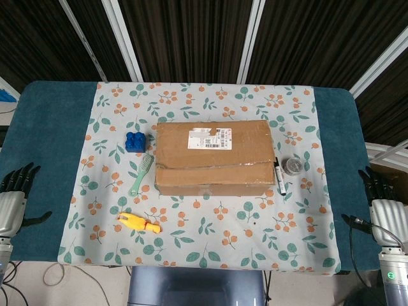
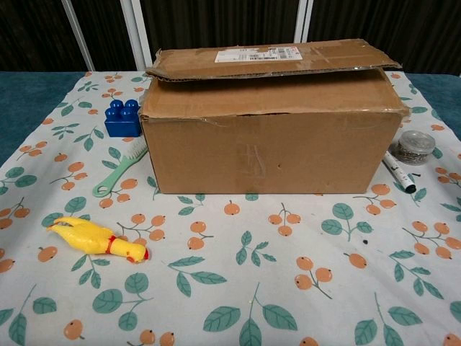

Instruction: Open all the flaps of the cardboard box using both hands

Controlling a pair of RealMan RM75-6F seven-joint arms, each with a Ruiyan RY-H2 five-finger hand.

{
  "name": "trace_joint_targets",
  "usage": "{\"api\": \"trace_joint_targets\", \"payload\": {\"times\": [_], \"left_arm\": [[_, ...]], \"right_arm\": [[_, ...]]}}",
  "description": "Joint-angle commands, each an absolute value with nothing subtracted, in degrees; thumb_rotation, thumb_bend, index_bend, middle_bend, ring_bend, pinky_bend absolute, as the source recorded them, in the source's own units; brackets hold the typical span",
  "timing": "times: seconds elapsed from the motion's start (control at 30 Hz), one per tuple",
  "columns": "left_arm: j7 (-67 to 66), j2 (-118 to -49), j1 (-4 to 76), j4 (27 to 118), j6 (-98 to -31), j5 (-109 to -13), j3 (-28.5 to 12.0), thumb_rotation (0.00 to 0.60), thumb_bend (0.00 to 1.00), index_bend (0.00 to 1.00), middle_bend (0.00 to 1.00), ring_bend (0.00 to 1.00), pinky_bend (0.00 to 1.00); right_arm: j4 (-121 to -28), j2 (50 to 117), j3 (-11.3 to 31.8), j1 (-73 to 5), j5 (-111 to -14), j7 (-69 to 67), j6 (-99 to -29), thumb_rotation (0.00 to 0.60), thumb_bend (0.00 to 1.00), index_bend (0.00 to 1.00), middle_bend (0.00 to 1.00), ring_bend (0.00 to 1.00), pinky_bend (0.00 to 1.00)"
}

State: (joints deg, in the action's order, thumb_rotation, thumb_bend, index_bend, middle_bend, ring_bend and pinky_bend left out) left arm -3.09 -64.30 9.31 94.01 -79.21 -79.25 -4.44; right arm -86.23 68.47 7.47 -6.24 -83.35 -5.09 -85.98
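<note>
A: Duck point(image 2: 97, 238) lies nearest the chest camera, on the patterned cloth point(image 2: 238, 295) in front of the box's left corner. Box point(image 2: 270, 137) sits mid-counter, flaps down; the far flap point(image 2: 270, 58) overlaps the near one point(image 2: 277, 92) and its edge stands slightly lifted.

B: Hands?

A: Left hand point(image 1: 14, 197) and right hand point(image 1: 384, 207) both hover above the counter's point(image 1: 51, 127) outer edges, well apart from the box, fingers apart, gripping nothing. Task judged not yet begun.

B: Risks?

A: Comb point(image 2: 122, 169) and block point(image 2: 124, 119) lie just beside the box's left end; pen point(image 2: 397, 171) and tin point(image 2: 416, 146) beside its right. A hand coming in from the side could knock them. Lifting only one flap might tip or slide the box. Worn flap edges could tear if pulled sharply.
</note>
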Motion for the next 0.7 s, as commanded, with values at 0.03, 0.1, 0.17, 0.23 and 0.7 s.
{"api": "trace_joint_targets", "payload": {"times": [0.03,0.1,0.17,0.23,0.7], "left_arm": [[-3.1,-64.3,9.3,94.0,-79.2,-79.2,-4.4,0.600,0.00,0.00,0.00,0.00,0.05],[-3.1,-64.3,9.3,94.0,-79.2,-79.2,-4.4,0.600,0.00,0.00,0.00,0.00,0.05],[-3.0,-64.3,9.3,94.1,-79.2,-79.2,-4.4,0.600,0.00,0.00,0.00,0.00,0.05],[-3.0,-64.3,9.3,94.0,-79.2,-79.2,-4.5,0.600,0.00,0.00,0.00,0.00,0.05],[-5.8,-63.7,11.8,98.1,-78.7,-79.3,-6.9,0.600,0.00,0.00,0.00,0.00,0.05]], "right_arm": [[-86.2,68.5,7.5,-6.2,-83.3,-5.1,-85.9,0.600,0.12,0.00,0.00,0.00,0.20],[-86.3,68.4,7.4,-6.3,-83.2,-5.2,-85.7,0.600,0.12,0.00,0.00,0.00,0.20],[-86.4,68.3,7.3,-6.3,-83.1,-5.2,-85.4,0.600,0.12,0.00,0.00,0.00,0.20],[-86.5,68.3,7.3,-6.3,-83.2,-5.2,-85.4,0.600,0.12,0.00,0.00,0.00,0.20],[-86.9,68.2,7.7,-6.2,-81.6,-5.3,-84.6,0.600,0.12,0.00,0.00,0.00,0.20]]}}
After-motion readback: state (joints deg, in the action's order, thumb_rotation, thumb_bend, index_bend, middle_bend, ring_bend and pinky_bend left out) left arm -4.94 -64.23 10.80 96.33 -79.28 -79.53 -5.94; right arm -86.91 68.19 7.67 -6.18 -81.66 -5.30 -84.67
